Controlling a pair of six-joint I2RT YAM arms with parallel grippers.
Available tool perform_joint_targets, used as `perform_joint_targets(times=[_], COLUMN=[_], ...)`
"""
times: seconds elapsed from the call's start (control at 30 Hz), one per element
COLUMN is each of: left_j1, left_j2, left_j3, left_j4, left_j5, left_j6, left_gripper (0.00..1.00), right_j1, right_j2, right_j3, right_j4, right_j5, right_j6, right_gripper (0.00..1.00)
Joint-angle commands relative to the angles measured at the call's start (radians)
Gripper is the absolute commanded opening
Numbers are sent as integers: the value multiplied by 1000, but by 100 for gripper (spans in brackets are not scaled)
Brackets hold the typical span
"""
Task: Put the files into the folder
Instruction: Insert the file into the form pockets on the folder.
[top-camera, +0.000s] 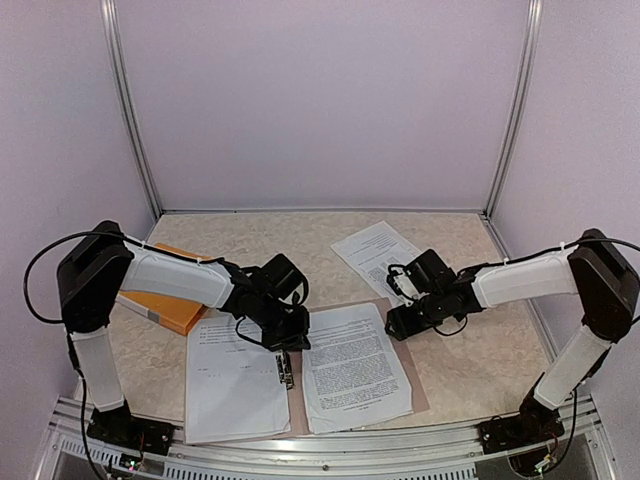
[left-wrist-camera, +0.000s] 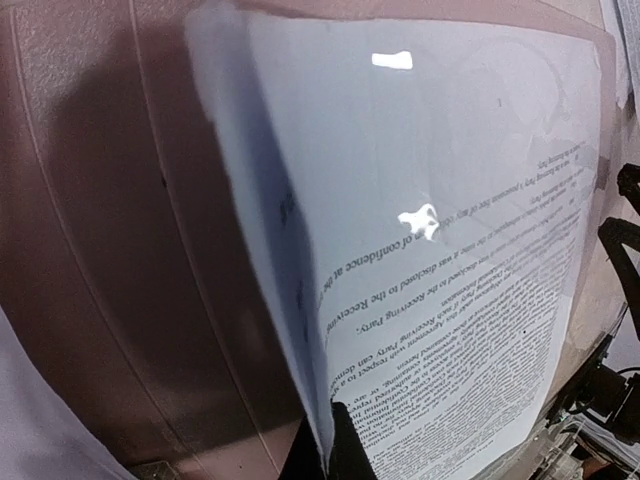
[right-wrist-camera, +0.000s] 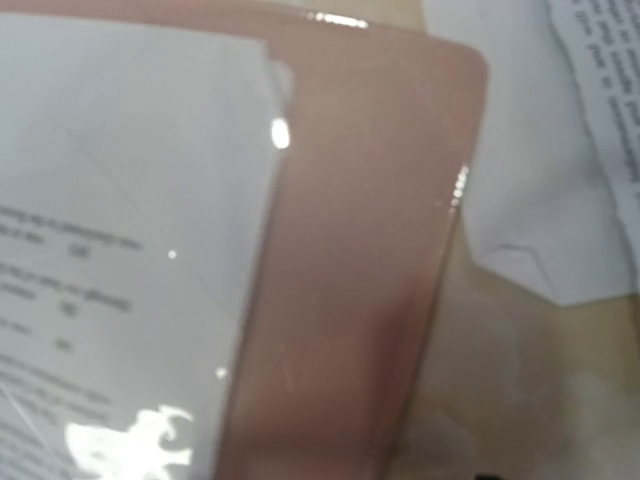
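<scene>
Top external: pink folder (top-camera: 413, 378) lying flat at the worktop's near edge, files (top-camera: 355, 365) inside under a glossy cover
A second sheet (top-camera: 237, 385) lies on its left half and a third (top-camera: 375, 255) towards the far right corner; the left gripper (top-camera: 285, 368) is closed between the two near sheets, and the right gripper (top-camera: 398, 325) is spread wide and empty at the folder's right edge

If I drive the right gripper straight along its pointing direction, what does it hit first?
The right gripper would probably meet the pink folder first, on its bare margin near the corner; depth is unclear.
</scene>
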Motion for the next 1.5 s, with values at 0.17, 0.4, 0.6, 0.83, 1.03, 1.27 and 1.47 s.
perform_joint_targets(times=[0.17, 0.4, 0.6, 0.83, 1.03, 1.27, 1.47], left_j1=[5, 5, 5, 5, 5, 9, 13], left_j2=[52, 66, 80, 88, 99, 112, 121], left_j3=[63, 81, 93, 99, 106, 126, 131], left_j4=[3, -7, -13, -14, 1, -21, -23], left_j5=[16, 15, 12, 3, 10, -1, 5], left_j6=[33, 42, 51, 61, 73, 92, 95], left_gripper=[0, 0, 0, 0, 0, 0, 0], right_j1=[-11, -13, -14, -14, -13, -13, -13], right_j2=[30, 39, 47, 52, 47, 48, 53], right_j3=[-18, -18, -26, -44, -50, -54, -53], right_j4=[37, 43, 53, 83, 92, 91, 93], right_j5=[-37, -48, -54, -89, -98, -98, -101], right_j6=[23, 22, 23, 31, 30, 31, 30], right_gripper=[63, 63, 63, 62, 62, 62, 62])
